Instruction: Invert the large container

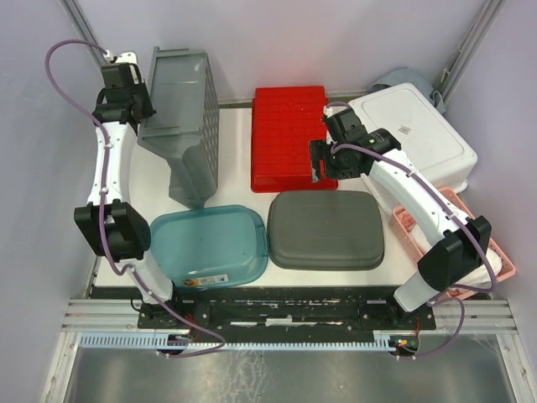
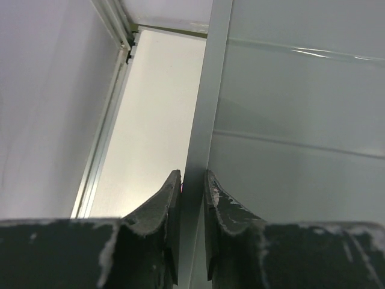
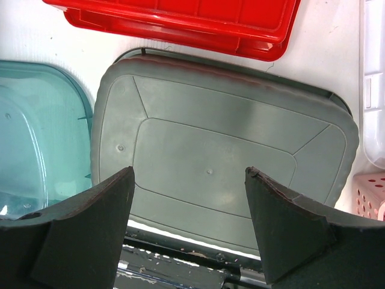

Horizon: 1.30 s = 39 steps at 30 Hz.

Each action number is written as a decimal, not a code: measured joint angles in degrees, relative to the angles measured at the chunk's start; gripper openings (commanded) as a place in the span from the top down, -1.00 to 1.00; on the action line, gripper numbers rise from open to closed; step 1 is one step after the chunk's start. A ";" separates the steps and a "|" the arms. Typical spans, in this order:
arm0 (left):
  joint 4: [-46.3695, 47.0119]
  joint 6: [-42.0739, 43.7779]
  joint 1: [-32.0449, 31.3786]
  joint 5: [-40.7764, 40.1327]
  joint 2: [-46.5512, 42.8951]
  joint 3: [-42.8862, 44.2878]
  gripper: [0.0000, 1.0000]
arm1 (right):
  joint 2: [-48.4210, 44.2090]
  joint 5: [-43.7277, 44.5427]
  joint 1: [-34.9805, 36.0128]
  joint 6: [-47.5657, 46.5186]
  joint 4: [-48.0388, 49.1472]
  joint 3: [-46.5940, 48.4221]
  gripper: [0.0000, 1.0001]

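Over at the table's (image 1: pixel 237 172) ten-o'clock corner, the left gripper (image 1: pixel 144 107) is clenched on the large gray container (image 1: pixel 189 117). In the left wrist view its two fingers (image 2: pixel 162 205) pinch a thin gray edge of the container (image 2: pixel 289 120) between them. The container stands tilted, a slotted side wall turned up toward the overhead camera and its lower end reaching toward six o'clock, just beside the teal tub (image 1: pixel 210 243) at seven o'clock. Near the middle, a dark gray bin (image 1: pixel 325 228) lies bottom-up, with a red crate (image 1: pixel 289 138) at its twelve o'clock. The right gripper (image 1: pixel 317 168) hangs between those two, released, its jaws spread wide above the dark gray bin (image 3: pixel 222 150) and holding nothing. A white tub (image 1: pixel 415 134) sits at two o'clock and a pink basket (image 1: pixel 495 252) at four o'clock, partly under the right arm.
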 measured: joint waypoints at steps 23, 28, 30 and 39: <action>6.45 -2.69 11.32 7.28 0.26 -4.50 0.95 | 1.20 0.09 -0.02 0.55 0.07 1.49 -0.64; 9.49 -2.43 11.41 7.87 0.39 -6.25 0.95 | 1.77 -0.26 -0.02 1.03 0.09 1.64 -0.65; 10.36 -2.43 11.41 8.15 0.90 -6.45 0.95 | 1.95 -0.42 -0.02 1.18 0.11 1.73 -0.65; 8.41 -2.38 11.82 8.13 4.92 -7.58 0.95 | 1.97 -0.48 -0.02 1.53 0.13 1.73 -0.64</action>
